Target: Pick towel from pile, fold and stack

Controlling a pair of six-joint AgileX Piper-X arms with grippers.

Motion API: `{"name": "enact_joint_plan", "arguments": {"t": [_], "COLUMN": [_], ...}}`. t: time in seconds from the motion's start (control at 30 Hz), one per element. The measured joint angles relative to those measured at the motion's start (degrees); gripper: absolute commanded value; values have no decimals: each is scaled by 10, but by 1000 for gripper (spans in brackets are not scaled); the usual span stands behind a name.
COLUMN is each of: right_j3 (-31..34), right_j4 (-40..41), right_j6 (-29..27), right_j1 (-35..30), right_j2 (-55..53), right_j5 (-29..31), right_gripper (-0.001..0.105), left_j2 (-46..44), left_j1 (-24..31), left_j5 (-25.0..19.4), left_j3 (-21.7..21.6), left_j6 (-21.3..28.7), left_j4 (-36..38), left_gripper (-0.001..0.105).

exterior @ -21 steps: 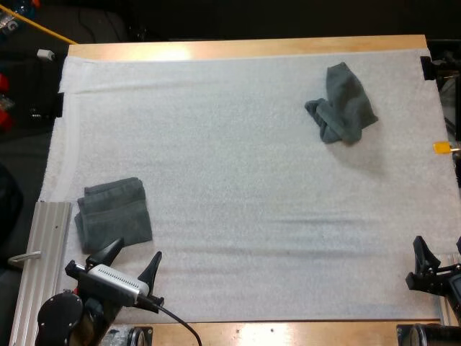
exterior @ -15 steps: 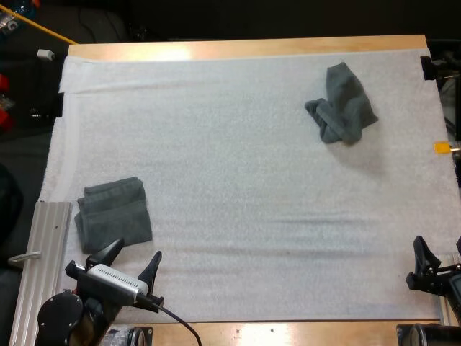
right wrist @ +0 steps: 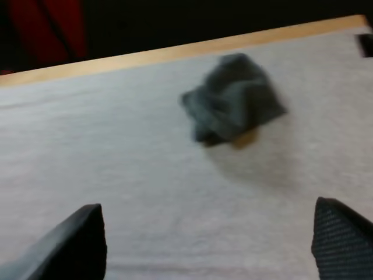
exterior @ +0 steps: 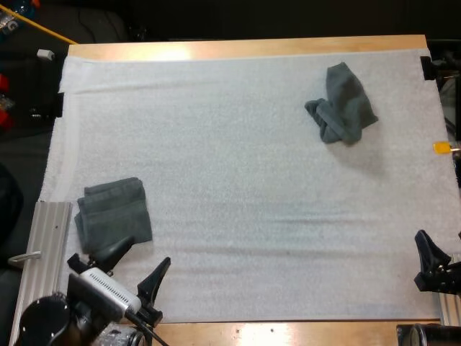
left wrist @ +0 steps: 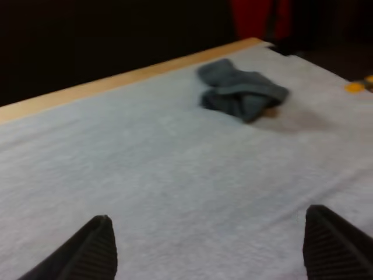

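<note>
Left gripper [exterior: 145,254] withdrew: one crumpled towel [exterior: 344,104], one stack [exterior: 114,214].

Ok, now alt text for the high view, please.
A crumpled dark grey-green towel lies far right on the white mat; a folded dark grey-green towel lies near left. The left gripper and right gripper sit open at the near edge.
</note>
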Motion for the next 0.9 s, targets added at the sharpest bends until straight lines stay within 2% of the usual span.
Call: {"name": "enact_joint_plan", "arguments": {"t": [0.17,0.3,0.57,0.7,0.9], "right_j3": [-60,-106,-118,-118,-118], "right_j4": [22,35,-65,-114,-183], "right_j6": [1,1,51,74,91], "right_j1": [0,0,0,17,91], "right_j2": [50,97,223,289,402], "right_j5": [-75,-90,-132,-117,-36], "right_gripper": [71,71,71,71,71], "left_j2": [66,118,146,146,146], "left_j1": [-48,-61,-61,-61,-61], "left_j5": [0,1,1,1,1], "left_j3": [-48,-78,-81,-81,-81], "left_j6": [0,0,0,0,0], "left_j4": [0,-3,-4,-4,-4], "left_gripper": [64,64,64,64,64]}}
